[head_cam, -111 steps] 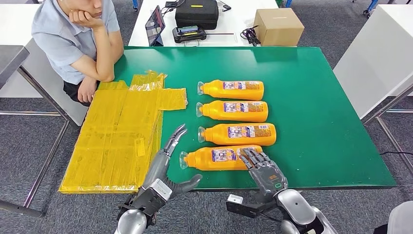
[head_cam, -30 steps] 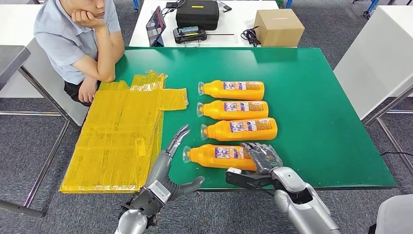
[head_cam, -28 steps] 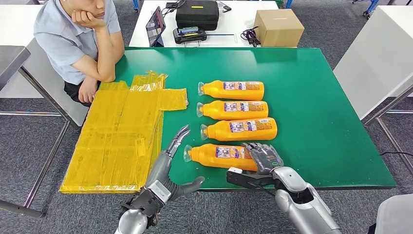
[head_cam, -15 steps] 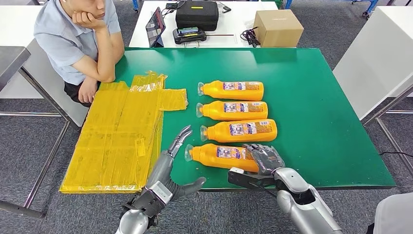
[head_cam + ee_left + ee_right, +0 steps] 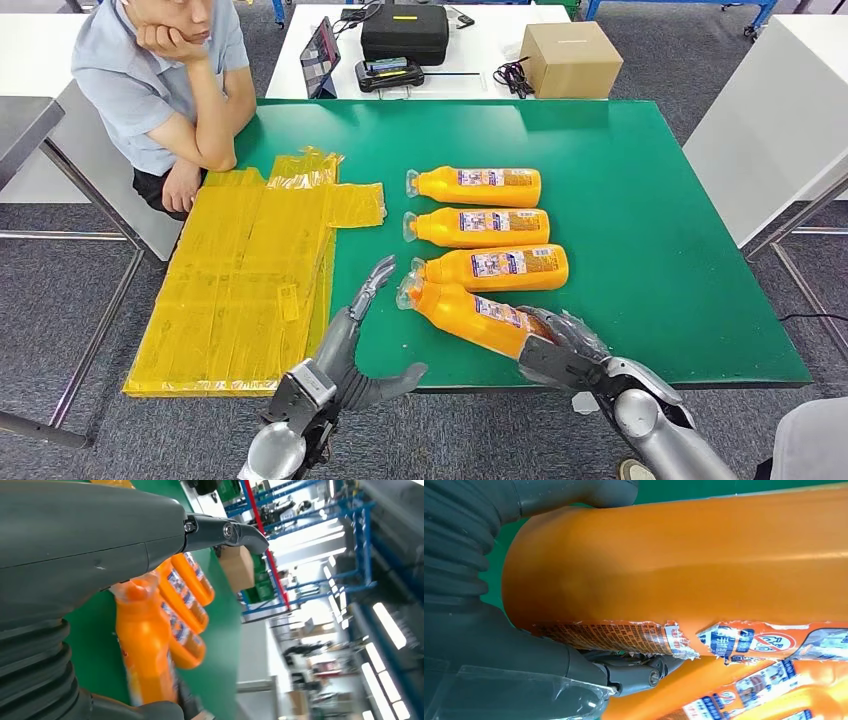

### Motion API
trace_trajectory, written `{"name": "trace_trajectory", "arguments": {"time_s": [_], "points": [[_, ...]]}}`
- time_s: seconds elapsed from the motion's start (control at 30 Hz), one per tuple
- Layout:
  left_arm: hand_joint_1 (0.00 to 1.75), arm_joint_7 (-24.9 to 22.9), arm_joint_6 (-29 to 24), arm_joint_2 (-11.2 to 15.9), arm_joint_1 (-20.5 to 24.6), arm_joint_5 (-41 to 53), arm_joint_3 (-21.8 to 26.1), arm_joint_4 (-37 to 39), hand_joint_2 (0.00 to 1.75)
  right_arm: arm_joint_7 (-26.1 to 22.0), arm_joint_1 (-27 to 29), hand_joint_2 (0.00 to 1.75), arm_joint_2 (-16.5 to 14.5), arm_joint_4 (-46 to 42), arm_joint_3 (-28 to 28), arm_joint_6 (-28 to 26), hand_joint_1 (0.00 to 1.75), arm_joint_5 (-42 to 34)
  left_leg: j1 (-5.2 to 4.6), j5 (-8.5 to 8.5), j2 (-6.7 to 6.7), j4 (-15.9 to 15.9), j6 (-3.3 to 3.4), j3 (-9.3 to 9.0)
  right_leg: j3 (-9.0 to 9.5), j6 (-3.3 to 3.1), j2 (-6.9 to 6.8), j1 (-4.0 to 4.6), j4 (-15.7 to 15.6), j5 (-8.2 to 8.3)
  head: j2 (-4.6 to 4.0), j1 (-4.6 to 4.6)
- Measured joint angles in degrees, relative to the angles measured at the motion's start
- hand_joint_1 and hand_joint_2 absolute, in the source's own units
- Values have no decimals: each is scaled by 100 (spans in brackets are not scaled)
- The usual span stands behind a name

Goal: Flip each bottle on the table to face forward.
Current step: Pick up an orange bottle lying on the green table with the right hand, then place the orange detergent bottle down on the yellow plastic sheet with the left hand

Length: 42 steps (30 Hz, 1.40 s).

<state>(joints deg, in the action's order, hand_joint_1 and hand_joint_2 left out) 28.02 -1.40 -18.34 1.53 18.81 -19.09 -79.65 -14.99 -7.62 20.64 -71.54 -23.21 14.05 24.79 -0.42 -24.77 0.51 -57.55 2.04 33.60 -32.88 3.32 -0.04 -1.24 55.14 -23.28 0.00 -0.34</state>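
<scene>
Three orange bottles lie side by side on the green table (image 5: 640,250), caps to the left: the far one (image 5: 478,186), the middle one (image 5: 482,227) and the third (image 5: 498,267). My right hand (image 5: 560,350) grips the base of the nearest bottle (image 5: 468,314), which slants with its cap up against the third bottle's neck. The right wrist view shows this bottle (image 5: 684,560) close up with a torn label, my right hand (image 5: 499,625) wrapped around it. My left hand (image 5: 350,340) is open, fingers stretched out just left of the cap. In the left wrist view the slanted bottle (image 5: 145,650) lies beyond my left hand (image 5: 90,545).
A stack of yellow plastic sheets (image 5: 240,280) covers the table's left side. A person (image 5: 160,80) sits at the far left corner, elbow on the table. Behind stands a white table with a black case (image 5: 405,28) and a cardboard box (image 5: 570,55).
My right hand has lifted and swung the nearest bottle: its base came toward the front edge and its cap rose toward the third bottle. My left hand edged forward.
</scene>
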Motion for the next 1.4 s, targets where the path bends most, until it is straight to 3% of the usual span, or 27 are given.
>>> {"name": "trace_trajectory", "arguments": {"time_s": [0.4, 0.6, 0.77, 1.07, 1.4], "points": [[0, 351, -116, -7, -100, -1120, 174, -243, 175, 51, 449, 175, -139, -465, 294, -233, 175, -138, 1, 0, -4, 2, -1, 9, -2, 0, 1, 1, 2, 0, 0, 1], [0, -135, 342, -34, -241, -2134, 403, -397, 175, -3, 506, 175, -600, -727, 485, -369, 175, 28, 2, 2, -2, 2, -1, 23, -15, -1, 1, 2, 4, 0, 0, 1], [0, -680, 840, -50, -217, -2842, 503, 25, 175, -261, 335, 175, -987, -816, 533, -351, 175, 39, 3, 4, -4, 2, -1, 31, -22, 0, 1, 1, 6, 1, 0, 2], [0, -765, 1116, -63, -61, -3252, 616, 768, 175, -410, 107, 175, -1438, -924, 475, -291, 175, -80, 2, 5, 1, 1, 1, 44, -33, 0, 0, 0, 6, 0, 0, 3], [0, -404, 1346, -96, 267, -3570, 689, 1358, 175, -556, -139, 175, -1721, -826, 170, -195, 175, -262, 3, 6, 4, 2, 1, 46, -36, 0, -1, 2, 7, 0, 0, 3]]}}
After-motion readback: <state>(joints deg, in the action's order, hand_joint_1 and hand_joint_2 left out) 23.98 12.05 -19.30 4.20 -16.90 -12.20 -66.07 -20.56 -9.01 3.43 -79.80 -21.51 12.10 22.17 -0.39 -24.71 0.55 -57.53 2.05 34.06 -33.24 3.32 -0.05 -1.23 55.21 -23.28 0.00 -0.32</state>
